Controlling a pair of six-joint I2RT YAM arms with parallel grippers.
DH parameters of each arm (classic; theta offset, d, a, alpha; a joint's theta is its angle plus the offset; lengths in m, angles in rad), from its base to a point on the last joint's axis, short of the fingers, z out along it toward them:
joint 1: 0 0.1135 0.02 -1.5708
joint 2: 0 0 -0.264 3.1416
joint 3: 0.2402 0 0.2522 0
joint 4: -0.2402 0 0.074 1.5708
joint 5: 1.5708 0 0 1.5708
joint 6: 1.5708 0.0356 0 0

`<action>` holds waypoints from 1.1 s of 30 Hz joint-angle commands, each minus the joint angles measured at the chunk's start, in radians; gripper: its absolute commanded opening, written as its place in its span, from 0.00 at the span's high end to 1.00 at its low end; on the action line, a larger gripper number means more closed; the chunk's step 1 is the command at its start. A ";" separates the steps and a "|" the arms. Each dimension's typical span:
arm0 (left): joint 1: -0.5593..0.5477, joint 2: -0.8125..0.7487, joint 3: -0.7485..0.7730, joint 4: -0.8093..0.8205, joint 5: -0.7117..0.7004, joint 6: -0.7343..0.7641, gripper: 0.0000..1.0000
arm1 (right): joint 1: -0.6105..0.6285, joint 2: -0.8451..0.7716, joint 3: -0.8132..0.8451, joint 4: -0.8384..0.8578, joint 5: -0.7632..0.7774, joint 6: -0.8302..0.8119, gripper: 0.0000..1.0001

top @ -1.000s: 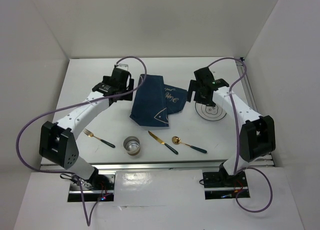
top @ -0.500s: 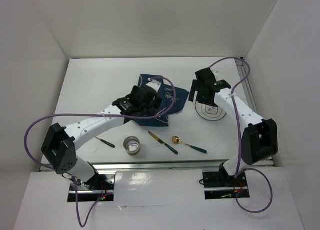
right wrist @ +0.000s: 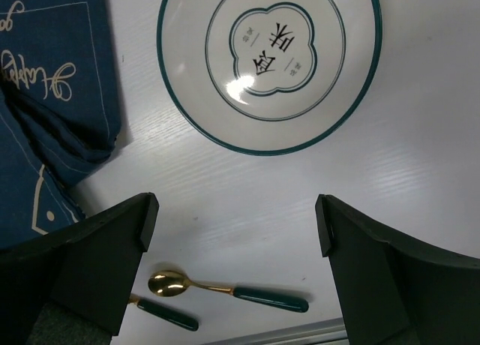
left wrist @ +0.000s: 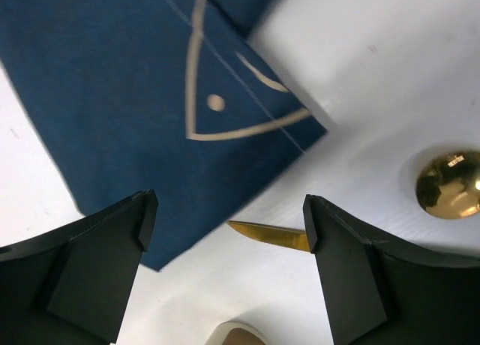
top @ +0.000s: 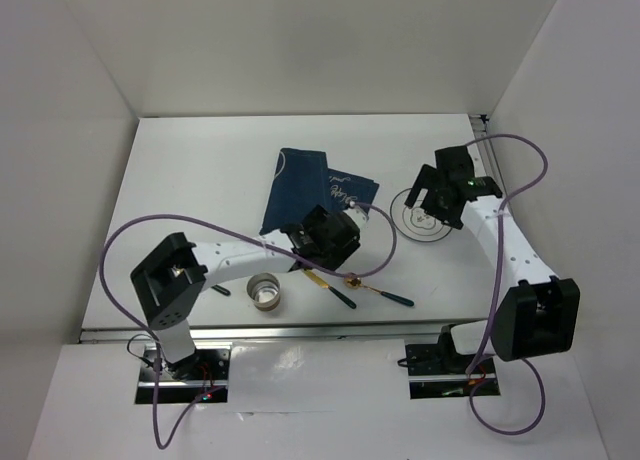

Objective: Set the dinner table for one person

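Observation:
The white dinner table point(top: 190, 170) carries a crumpled navy placemat point(top: 298, 183) at the centre and a white plate with a green rim point(top: 428, 227) to its right. A gold knife point(top: 333, 288), a gold spoon point(top: 378, 291) and a glass point(top: 265, 292) lie near the front edge. My left gripper point(top: 325, 248) is open and empty above the placemat's near corner point(left wrist: 150, 97), with the knife blade point(left wrist: 274, 236) between its fingers. My right gripper point(top: 428, 202) is open and empty over the plate's near side point(right wrist: 270, 60).
A fork handle point(top: 218, 290) shows left of the glass; the left arm hides the rest. The spoon point(right wrist: 225, 289) and knife handle point(right wrist: 161, 315) lie just inside the metal rail point(right wrist: 315, 331). White walls close in the table on three sides.
My left arm swung from the placemat's far left side across it to its near corner by the knife. My right gripper moved a little right, further over the plate.

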 commanded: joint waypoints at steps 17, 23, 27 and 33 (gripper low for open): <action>-0.083 0.298 0.128 -0.002 -0.278 0.146 0.18 | -0.131 -0.089 -0.024 0.009 -0.168 -0.044 0.00; -0.083 0.289 0.128 -0.002 -0.343 0.136 0.47 | -0.131 -0.089 -0.024 0.009 -0.168 -0.044 0.00; -0.083 0.298 0.150 -0.017 -0.361 0.115 0.63 | -0.131 -0.089 -0.024 0.009 -0.178 -0.044 0.00; -0.029 0.246 0.271 -0.157 -0.297 0.021 1.00 | -0.131 -0.080 -0.015 0.009 -0.197 -0.075 0.00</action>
